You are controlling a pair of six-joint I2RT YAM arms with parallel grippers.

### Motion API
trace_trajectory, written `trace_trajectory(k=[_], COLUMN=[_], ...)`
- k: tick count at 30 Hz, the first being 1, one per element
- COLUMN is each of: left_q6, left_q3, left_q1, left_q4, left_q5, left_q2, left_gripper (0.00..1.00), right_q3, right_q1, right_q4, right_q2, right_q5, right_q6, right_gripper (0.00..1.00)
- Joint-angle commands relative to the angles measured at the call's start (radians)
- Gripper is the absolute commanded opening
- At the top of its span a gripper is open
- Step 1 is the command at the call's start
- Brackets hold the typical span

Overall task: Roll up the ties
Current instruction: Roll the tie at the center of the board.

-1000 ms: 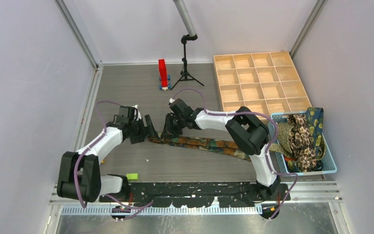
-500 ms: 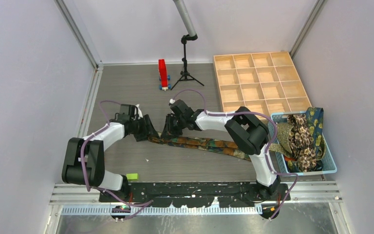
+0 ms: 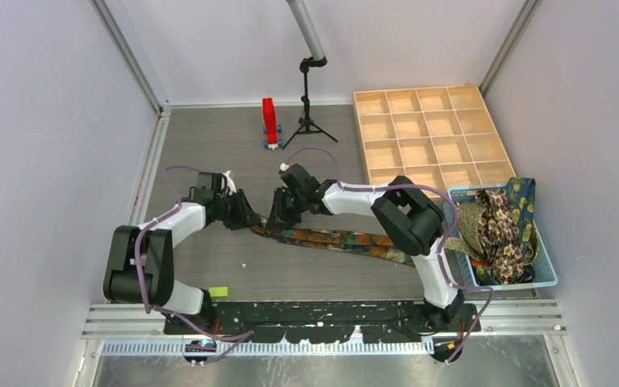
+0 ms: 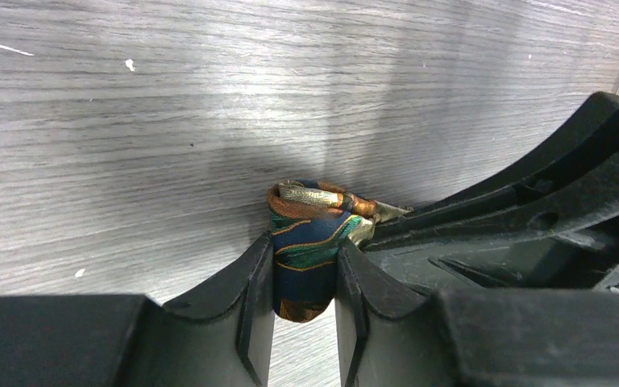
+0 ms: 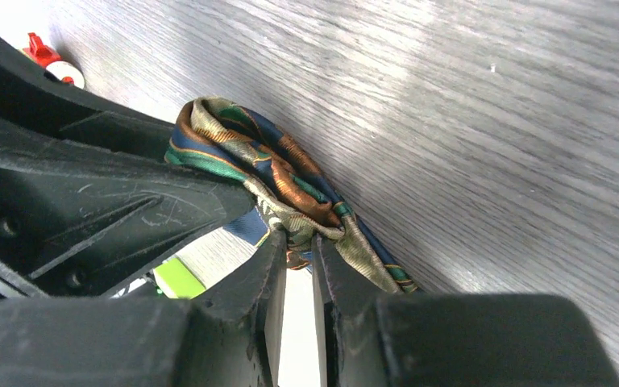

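Note:
A navy tie [image 3: 346,240] with orange, teal and gold pattern lies stretched across the table, its left end rolled into a small coil [image 4: 310,218]. My left gripper [image 3: 251,219] is shut on that coil, both pads pressed on the fabric [image 4: 305,262]. My right gripper [image 3: 284,213] comes from the other side and is shut on a fold of the same coil [image 5: 298,239], its fingers nearly touching. The loops of the tie [image 5: 242,157] bulge above those jaws. More patterned ties [image 3: 496,226] are heaped in the basket.
A light blue basket [image 3: 546,278] stands at the right edge. Behind it is a wooden compartment tray [image 3: 431,133]. A red object [image 3: 269,122] and a black tripod [image 3: 309,109] stand at the back. A small green block [image 3: 218,292] lies near the front rail.
My left gripper has slid right to the tie's coiled end and closed on it. The right gripper has kept its hold and place.

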Motion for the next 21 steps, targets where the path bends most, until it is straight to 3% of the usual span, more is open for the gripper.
trace_trajectory(k=[1, 10, 21], left_q6=[0.006, 0.031, 0.061], left_q3=[-0.007, 0.009, 0.021], left_q1=[-0.024, -0.154, -0.294], left_q4=[-0.006, -0.079, -0.092], left_q5=[-0.054, -0.334, -0.545], left_q2=[-0.095, -0.21, -0.243], left_gripper=[0.26, 0.21, 0.15], right_q3=[0.063, 0.047, 0.046], right_q1=[0.006, 0.022, 0.041], right_q4=[-0.049, -0.052, -0.004], right_q2=[0.009, -0.066, -0.022], right_q5=[0.006, 0.001, 0.004], right_q6=[-0.014, -0.007, 0.021], right_gripper=[0.23, 0.28, 0.28])
